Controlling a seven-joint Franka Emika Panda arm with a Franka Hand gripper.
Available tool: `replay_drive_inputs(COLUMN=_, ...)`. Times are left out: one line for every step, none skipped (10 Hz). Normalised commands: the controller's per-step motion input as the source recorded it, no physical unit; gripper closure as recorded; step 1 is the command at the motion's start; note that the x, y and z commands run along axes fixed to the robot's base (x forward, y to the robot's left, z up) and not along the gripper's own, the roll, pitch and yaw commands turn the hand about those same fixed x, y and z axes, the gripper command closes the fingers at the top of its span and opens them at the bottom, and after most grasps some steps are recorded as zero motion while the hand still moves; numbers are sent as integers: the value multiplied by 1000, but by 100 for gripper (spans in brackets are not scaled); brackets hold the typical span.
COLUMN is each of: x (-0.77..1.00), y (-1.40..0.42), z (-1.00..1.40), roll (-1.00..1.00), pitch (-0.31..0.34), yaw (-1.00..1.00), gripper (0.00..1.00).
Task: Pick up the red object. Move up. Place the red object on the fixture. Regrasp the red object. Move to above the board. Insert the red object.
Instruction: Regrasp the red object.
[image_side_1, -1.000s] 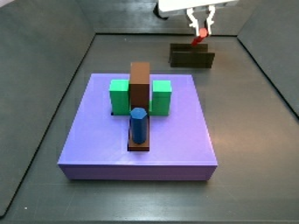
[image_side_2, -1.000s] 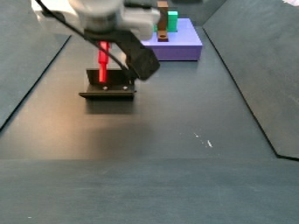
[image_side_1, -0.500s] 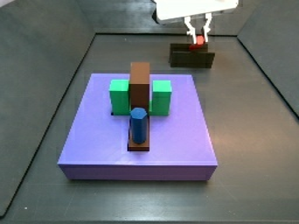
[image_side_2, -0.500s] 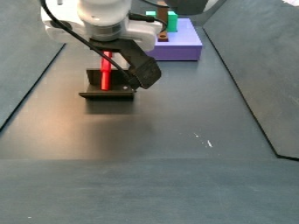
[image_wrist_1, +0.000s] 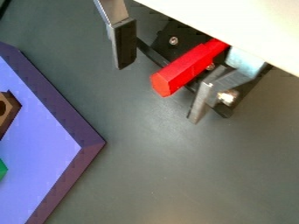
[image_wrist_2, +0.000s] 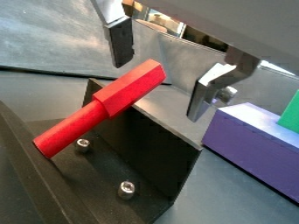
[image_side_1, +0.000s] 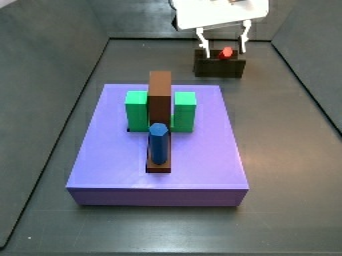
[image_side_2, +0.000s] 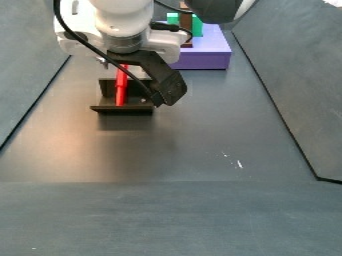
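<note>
The red object (image_wrist_2: 100, 108) leaned on the fixture (image_wrist_2: 152, 162), its lower end by the base plate screws. The gripper (image_wrist_2: 163, 77) hung spread wide around its upper end, silver fingers (image_wrist_2: 121, 41) clear of it. In a side view, the board (image_side_1: 160, 150) lay at 7 o'clock from the fixture (image_side_1: 221, 66)

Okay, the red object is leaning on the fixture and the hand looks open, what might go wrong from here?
The red object rests tilted on the fixture, touched by neither finger of the open hand. It might slide or roll off before the regrasp. Closing on a slanted peg may also grip it crooked, which would likely spoil insertion into the board.
</note>
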Motion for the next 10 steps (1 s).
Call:
replay_drive_inputs(x=0, y=-149, z=186, roll=226, pitch=0, yaw=300, gripper=0)
replay_drive_inputs(x=0, y=0, z=300, roll=386, pitch=0, yaw=354, gripper=0)
replay_drive_inputs(x=20, y=0, z=386, roll=511, pitch=0, yaw=357, gripper=0)
replay_drive_inputs(x=0, y=0, z=369, roll=571, pitch=-51, yaw=231, gripper=0)
replay_drive_inputs(x=0, y=0, z=326, roll=683, pitch=-186, yaw=154, gripper=0)
replay_drive_inputs(x=-31, y=0, z=274, roll=994, pitch=-140, yaw=146, gripper=0)
replay_drive_inputs(x=-89, y=0, z=189, roll=1000, pitch=-49, yaw=157, gripper=0)
replay_drive_inputs(x=0, y=0, z=63, roll=1000, pitch=-37, yaw=211, gripper=0)
replay_drive_inputs(x=0, y=0, z=14, roll=1000, pitch=-51, yaw=266, gripper=0)
replay_drive_inputs(x=403, y=-29, z=17, roll=1000, pitch=149, yaw=220, gripper=0)
